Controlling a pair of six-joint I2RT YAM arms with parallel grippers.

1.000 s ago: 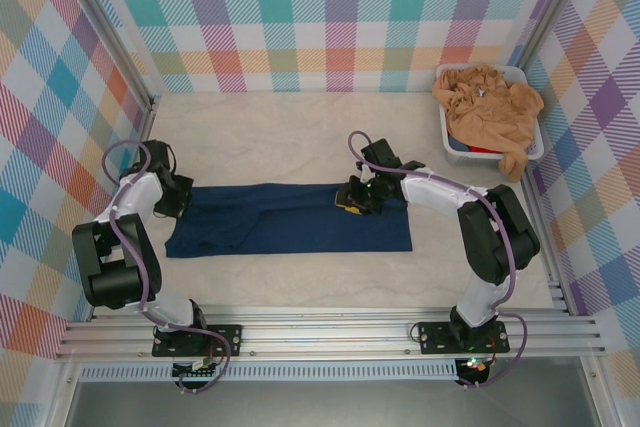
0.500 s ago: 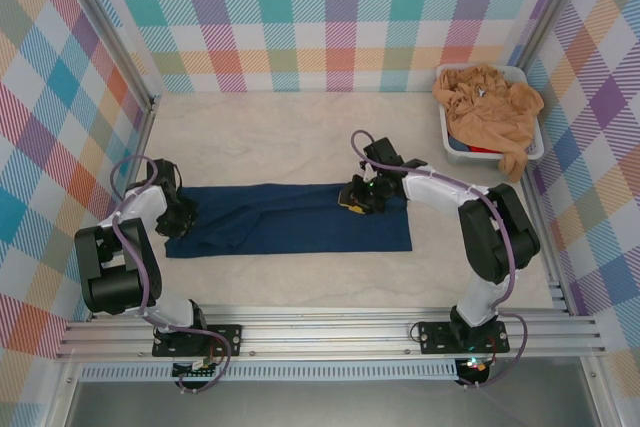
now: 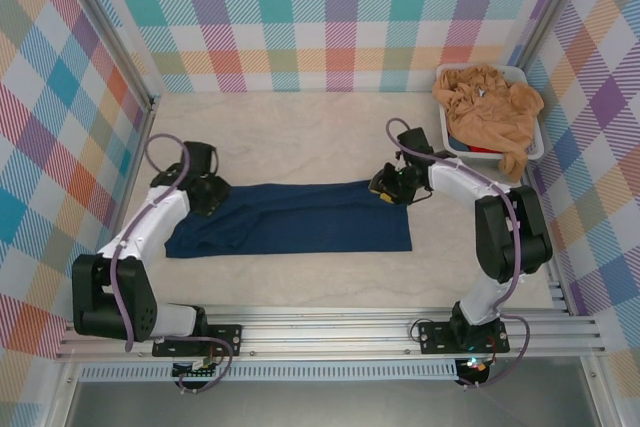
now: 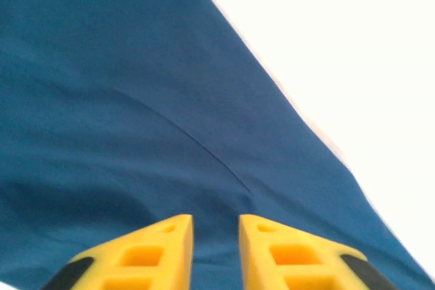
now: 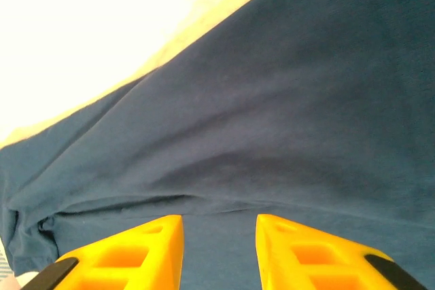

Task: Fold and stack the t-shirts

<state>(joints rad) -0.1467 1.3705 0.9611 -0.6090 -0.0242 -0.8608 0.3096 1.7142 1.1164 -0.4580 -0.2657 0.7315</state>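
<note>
Top external had the navy t-shirt (image 3: 300, 222) lying as a long strip mid-frame on the counter (image 3: 300, 137), with the tan t-shirts (image 3: 490, 107) heaped in the tub (image 3: 443, 137) at upper right. The left claw (image 3: 215, 192) and right claw (image 3: 388, 185) covered its upper corners, and their jaws were unreadable there. Wrist views showed both claws released, with narrow gaps over navy cloth.

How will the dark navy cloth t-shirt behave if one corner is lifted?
Lying flat with soft creases, the dark navy cloth t-shirt probably droops limply. It looks thin, so likely light. Its folded layers may slide apart.
</note>
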